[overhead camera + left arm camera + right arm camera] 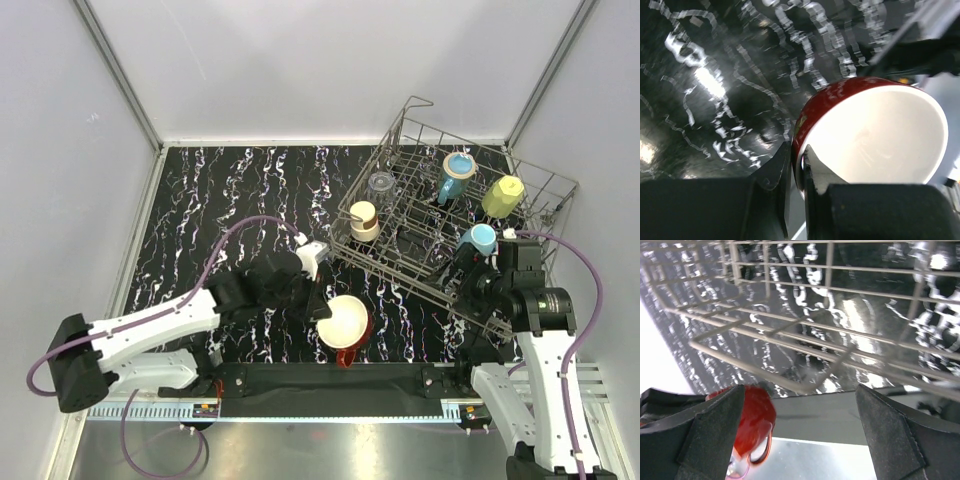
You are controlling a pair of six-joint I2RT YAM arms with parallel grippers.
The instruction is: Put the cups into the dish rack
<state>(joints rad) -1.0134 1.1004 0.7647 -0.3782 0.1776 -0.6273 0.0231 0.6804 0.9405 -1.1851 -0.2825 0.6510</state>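
Observation:
My left gripper (318,303) is shut on the rim of a wide red mug (346,324) with a pale inside, held above the table's front middle. In the left wrist view one finger is inside the mug (875,135) and one outside its wall. The grey wire dish rack (400,135) stands at the back right. In it are a clear tumbler (381,184), a cream-brown cup (364,220), a teal mug (456,175), a yellow-green mug (502,196) and a light-blue mug (478,240). My right gripper (478,272) is open and empty at the rack's near right edge (790,335); the red mug (752,420) shows beyond its left finger.
The black marbled tabletop (230,190) fills the enclosure, with white walls on three sides. A black strip (330,378) runs along the table's front edge between the arm bases. Purple cables loop off both arms.

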